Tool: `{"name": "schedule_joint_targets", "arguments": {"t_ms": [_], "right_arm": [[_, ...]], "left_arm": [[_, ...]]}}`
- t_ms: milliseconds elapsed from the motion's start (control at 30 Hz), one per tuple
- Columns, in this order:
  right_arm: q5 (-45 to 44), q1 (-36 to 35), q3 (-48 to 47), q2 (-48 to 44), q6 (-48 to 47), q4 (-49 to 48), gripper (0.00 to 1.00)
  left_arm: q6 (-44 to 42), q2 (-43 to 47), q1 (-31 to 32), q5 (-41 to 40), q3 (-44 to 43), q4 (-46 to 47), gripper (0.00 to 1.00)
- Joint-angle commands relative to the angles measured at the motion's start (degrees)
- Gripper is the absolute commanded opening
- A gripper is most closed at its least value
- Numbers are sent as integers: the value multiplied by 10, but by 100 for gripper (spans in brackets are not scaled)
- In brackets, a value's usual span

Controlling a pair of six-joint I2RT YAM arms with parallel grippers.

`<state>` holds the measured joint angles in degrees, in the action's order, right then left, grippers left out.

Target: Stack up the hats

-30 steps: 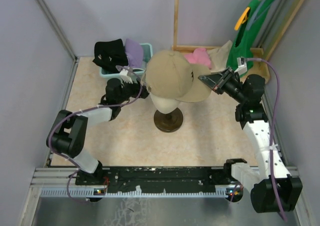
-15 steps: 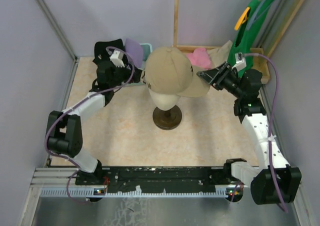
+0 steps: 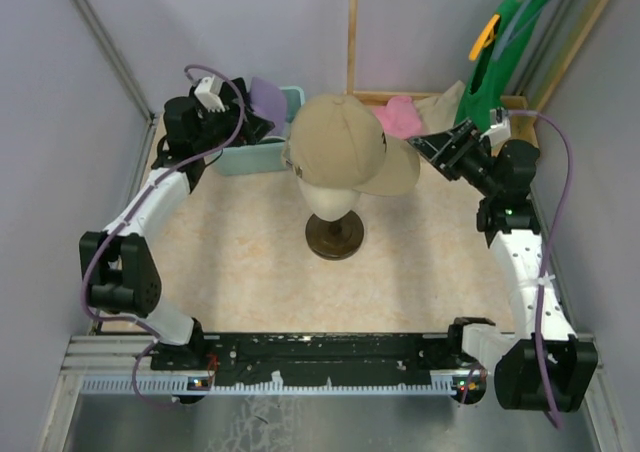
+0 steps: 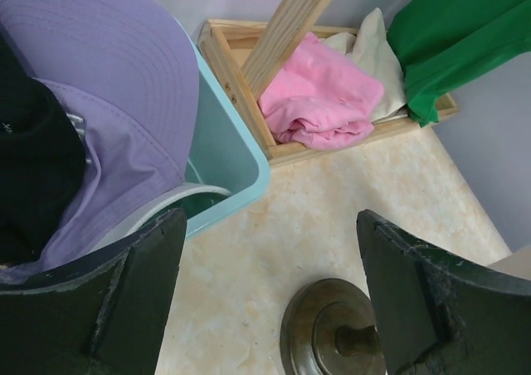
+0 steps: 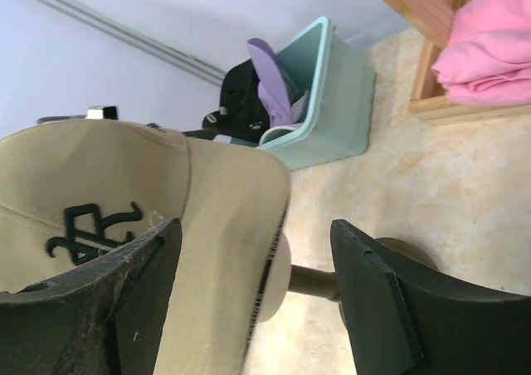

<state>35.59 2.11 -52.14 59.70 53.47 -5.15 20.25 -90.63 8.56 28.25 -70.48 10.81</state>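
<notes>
A tan hat [image 3: 340, 152] sits on the pale head form of a stand [image 3: 336, 240] at the table's middle, its brim pointing right. My right gripper [image 3: 441, 152] is open just right of the brim; in the right wrist view the tan hat's brim [image 5: 220, 250] shows between the spread fingers of the right gripper [image 5: 253, 230], untouched. My left gripper [image 3: 240, 127] hangs open over a teal bin [image 3: 235, 157]. In the bin lie a purple hat [image 4: 108, 101] and a black hat [image 4: 33, 159], close to the left gripper [image 4: 272, 226].
A wooden tray [image 3: 515, 107] at the back right holds a pink cloth [image 3: 398, 115] and a cream cloth. A green top [image 3: 495, 62] hangs above it beside an upright wooden post [image 3: 352, 32]. Walls close in the left, back and right sides.
My right gripper has opened, let go of the tan hat's brim and drawn back to the right. My left arm has risen and moved a little further back over the bin.
</notes>
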Motion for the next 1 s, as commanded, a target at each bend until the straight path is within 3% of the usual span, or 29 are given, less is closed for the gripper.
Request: {"name": "schedule_joint_targets", "arguments": {"t_ms": [0,133,333,533,967], "right_arm": [[-7,24,-29,13,-54,47,73],[-6,32,-53,35,-77,72,75],[31,32,-41,38,-12,17,75],[56,26,-28,40,28,-12,75],[72,12,-39,44,51,-21,72]], "left_arm": [[1,26,-6,70,-44,-55,89],[55,49,-7,128,-59,-112,89],[139,130,-7,174,-29,-135,92],[160,172,-6,194,-29,-168,94],[168,163,31,182,-26,-166,94]]}}
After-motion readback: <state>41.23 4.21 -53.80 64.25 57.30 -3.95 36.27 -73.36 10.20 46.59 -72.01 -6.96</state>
